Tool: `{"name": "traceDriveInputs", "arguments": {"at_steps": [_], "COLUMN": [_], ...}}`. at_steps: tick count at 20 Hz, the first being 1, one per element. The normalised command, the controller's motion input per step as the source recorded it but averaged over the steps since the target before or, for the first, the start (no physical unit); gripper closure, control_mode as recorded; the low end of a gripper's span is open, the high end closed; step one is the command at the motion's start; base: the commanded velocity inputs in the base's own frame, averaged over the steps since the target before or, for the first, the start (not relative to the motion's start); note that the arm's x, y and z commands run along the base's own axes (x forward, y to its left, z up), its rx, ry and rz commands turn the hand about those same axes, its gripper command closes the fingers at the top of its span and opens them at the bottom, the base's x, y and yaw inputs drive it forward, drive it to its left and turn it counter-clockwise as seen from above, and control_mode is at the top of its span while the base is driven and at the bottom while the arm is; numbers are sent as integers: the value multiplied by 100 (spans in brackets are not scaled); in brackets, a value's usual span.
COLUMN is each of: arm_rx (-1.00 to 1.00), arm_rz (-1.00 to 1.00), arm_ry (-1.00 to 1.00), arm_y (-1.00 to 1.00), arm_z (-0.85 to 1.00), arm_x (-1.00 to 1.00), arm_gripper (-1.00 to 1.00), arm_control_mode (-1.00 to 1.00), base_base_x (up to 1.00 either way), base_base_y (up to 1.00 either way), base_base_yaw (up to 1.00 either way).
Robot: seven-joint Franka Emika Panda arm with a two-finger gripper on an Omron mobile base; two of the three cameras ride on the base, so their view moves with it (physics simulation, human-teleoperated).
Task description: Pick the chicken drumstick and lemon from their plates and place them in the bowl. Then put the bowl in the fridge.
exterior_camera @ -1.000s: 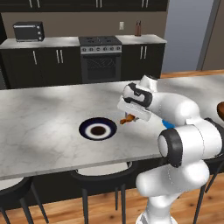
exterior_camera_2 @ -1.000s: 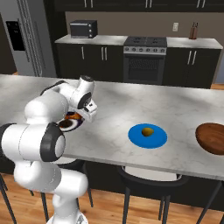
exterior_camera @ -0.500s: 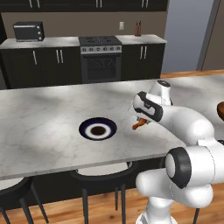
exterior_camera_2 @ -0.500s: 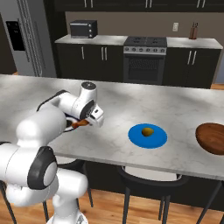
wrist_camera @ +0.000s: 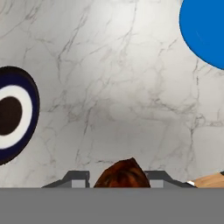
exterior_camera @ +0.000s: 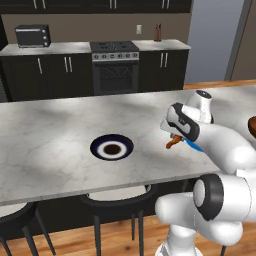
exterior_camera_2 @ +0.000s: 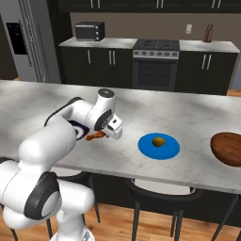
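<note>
The gripper (wrist_camera: 122, 177) pinches the drumstick (exterior_camera: 173, 143) and holds it above the counter (exterior_camera: 60, 145), between the navy plate (exterior_camera: 111, 148) and the blue plate (exterior_camera_2: 158, 146). Its long axis slants, the thin end hanging down and toward the navy plate. A second ago it hung right beside that plate; now it's carried partway toward the blue one, where the lemon (exterior_camera_2: 159, 140) sits.

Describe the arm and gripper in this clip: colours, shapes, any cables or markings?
Glossy white rounded arm segments with dark grey to black joint bands. A white blocky hand carries the gripper, whose short fingers look dark grey. No cables or markings are visible.
</note>
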Motion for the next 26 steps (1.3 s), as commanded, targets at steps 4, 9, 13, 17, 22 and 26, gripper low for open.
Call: {"name": "traceDriveInputs", "arguments": {"at_steps": [4,9,13,17,22,26], "arm_rx": [0,0,0,0,0,0], "arm_rz": [0,0,0,0,0,0], "arm_ry": [1,0,0,0,0,0], "arm_y": [-16,0,0,0,0,0], "arm_z": [6,0,0,0,0,0], "arm_x": [-9,0,0,0,0,0], "arm_gripper": [100,100,100,100,100,100], "arm_control_mode": [-100,-100,-100,-100,100,100], "base_base_x": [0,0,0,0,0,0], "base_base_y": [0,0,0,0,0,0], "base_base_yaw": [0,0,0,0,0,0]}}
